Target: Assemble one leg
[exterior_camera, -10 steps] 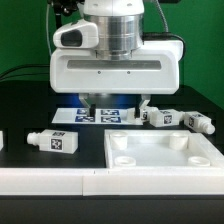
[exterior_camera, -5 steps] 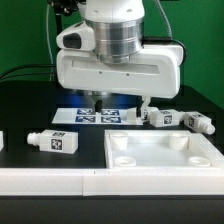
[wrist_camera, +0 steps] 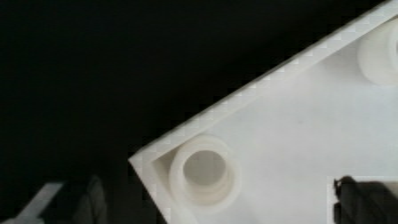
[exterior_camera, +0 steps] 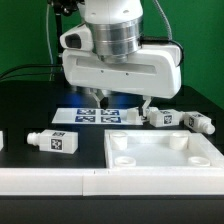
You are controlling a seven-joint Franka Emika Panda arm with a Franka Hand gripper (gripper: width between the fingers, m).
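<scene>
My gripper hangs open and empty above the black table, behind the white square tabletop. Its two dark fingers are spread wide apart. A white tagged leg lies on its side at the exterior view's left, and another shows at the left edge. Two more legs lie at the right behind the tabletop. In the wrist view the gripper is over a corner of the tabletop with a round socket. No leg shows in the wrist view.
The marker board lies flat on the table under and behind the gripper. A white ledge runs along the front of the table. A green wall stands behind.
The gripper has shifted a little toward the exterior view's right. The legs and tabletop have not moved.
</scene>
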